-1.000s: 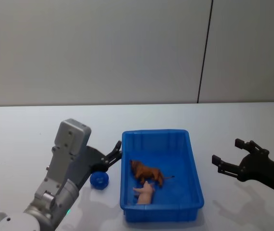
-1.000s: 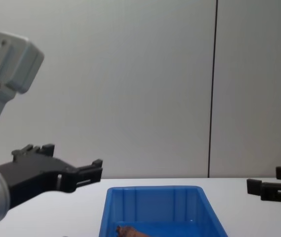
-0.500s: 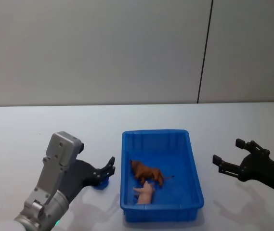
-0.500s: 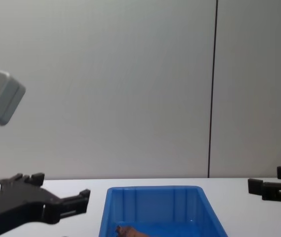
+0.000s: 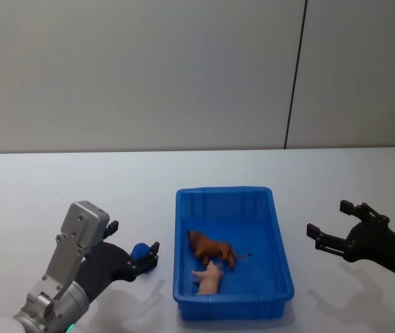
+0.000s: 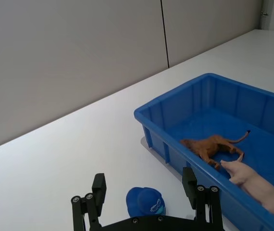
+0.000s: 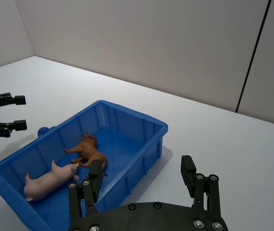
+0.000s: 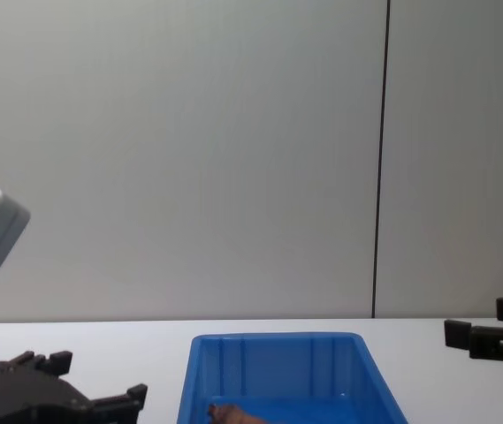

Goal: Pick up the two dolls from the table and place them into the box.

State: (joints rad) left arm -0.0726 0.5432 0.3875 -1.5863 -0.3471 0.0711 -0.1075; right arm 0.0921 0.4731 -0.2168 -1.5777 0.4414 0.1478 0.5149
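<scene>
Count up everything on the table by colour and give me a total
Blue: 2, the box and a small blue toy beside it, between the left hand's fingers
Reddish-brown: 1, a doll in the box
Pale peach: 1, a doll in the box
Total: 4

No readable text, labels or numbers appear on anything here.
</scene>
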